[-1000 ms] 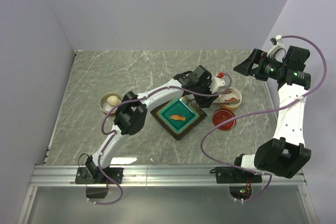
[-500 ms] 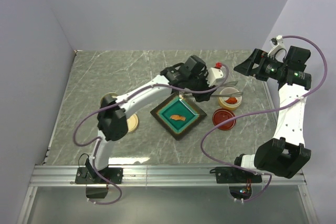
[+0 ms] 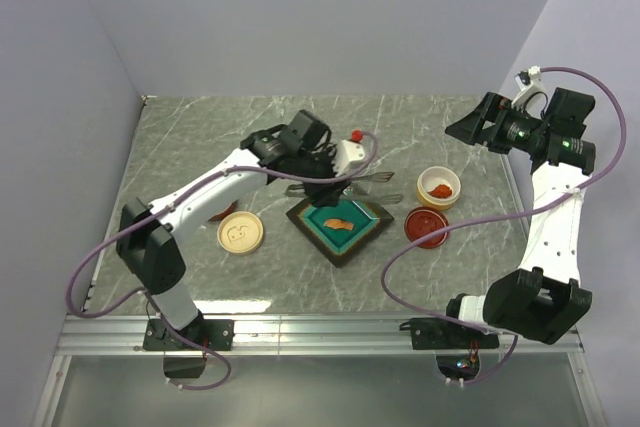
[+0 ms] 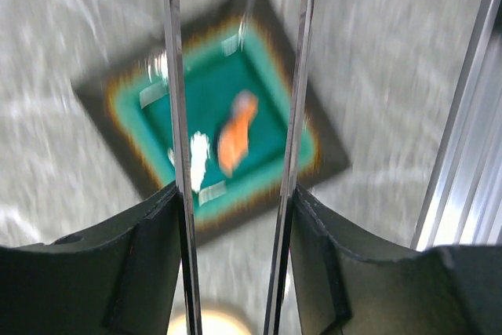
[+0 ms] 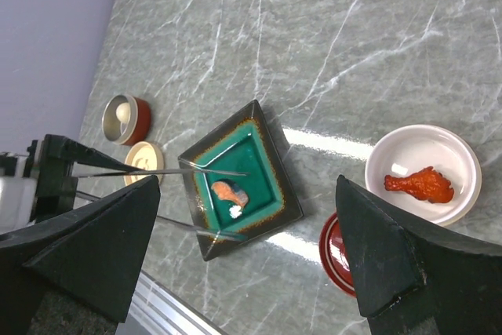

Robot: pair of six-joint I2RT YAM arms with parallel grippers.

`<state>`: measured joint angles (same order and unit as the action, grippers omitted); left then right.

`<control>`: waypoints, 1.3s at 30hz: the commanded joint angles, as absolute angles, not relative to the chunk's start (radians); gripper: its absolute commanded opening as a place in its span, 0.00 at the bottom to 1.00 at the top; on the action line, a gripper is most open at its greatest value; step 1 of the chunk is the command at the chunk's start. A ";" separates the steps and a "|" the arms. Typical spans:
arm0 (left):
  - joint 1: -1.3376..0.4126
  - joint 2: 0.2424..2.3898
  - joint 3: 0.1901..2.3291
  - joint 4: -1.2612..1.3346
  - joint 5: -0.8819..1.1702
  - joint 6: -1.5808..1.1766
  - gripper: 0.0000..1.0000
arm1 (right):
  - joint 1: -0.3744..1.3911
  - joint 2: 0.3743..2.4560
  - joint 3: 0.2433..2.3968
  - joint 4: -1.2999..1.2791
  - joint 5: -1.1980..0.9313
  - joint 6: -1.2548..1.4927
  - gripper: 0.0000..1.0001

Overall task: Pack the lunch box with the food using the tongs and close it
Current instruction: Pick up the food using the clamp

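Note:
My left gripper [image 3: 345, 173] [image 4: 235, 190] is shut on the grey tongs [image 3: 375, 180] [image 5: 184, 170]. The tongs' two arms [image 4: 174, 76] stand apart above the teal dish [image 3: 365, 237] [image 4: 212, 60], either side of an orange food piece [image 3: 338, 224] [image 5: 227, 191] [image 4: 238, 131]. The lunch box shows as round open containers. A white one [image 3: 440, 176] [image 5: 423, 140] holds a red drumstick [image 5: 420, 184]. A red-walled one [image 5: 137, 119] holds the cream egg [image 5: 121, 111]; the left arm hides it from above. My right gripper [image 3: 458, 127] [image 5: 249, 186] hangs open and empty, high at the back right.
A red lid [image 3: 427, 228] [image 5: 337, 253] lies in front of the white container. A cream lid [image 3: 241, 233] [image 5: 143, 158] lies left of the dish. Grey walls close the table's left and back, and a metal rail [image 3: 320, 332] runs along the near edge.
My left arm has swung left with the tongs, from over the white container to over the dish, uncovering the cream lid. The right arm has not moved.

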<state>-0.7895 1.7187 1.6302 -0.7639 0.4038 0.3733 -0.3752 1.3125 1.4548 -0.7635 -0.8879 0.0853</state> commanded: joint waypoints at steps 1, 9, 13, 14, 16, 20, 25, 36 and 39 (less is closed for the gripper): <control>-0.738 1.589 1.554 -0.844 0.457 0.489 0.56 | -0.385 1.270 1.491 -0.739 -0.922 0.094 1.00; -0.618 1.474 1.382 -0.966 0.419 0.678 0.55 | -0.383 1.259 1.460 -0.724 -0.934 0.103 1.00; -0.615 1.473 1.327 -0.960 0.377 0.745 0.55 | -0.383 1.256 1.462 -0.724 -0.933 0.101 1.00; -0.615 1.476 1.318 -0.953 0.368 0.747 0.55 | -0.383 1.256 1.460 -0.726 -0.933 0.101 1.00; -0.615 1.486 1.298 -0.934 0.341 0.765 0.55 | -0.385 1.253 1.460 -0.729 -0.928 0.095 1.00; -0.615 1.520 1.287 -0.914 0.314 0.781 0.55 | -0.383 1.253 1.454 -0.729 -0.927 0.095 1.00; -0.615 1.551 1.287 -0.896 0.276 0.807 0.55 | -0.385 1.253 1.445 -0.723 -0.923 0.095 1.00; -0.618 1.617 1.299 -0.854 0.253 0.819 0.54 | -0.385 1.261 1.445 -0.719 -0.919 0.097 1.00; -0.624 1.624 1.299 -0.848 0.247 0.825 0.52 | -0.384 1.261 1.445 -0.719 -0.919 0.095 1.00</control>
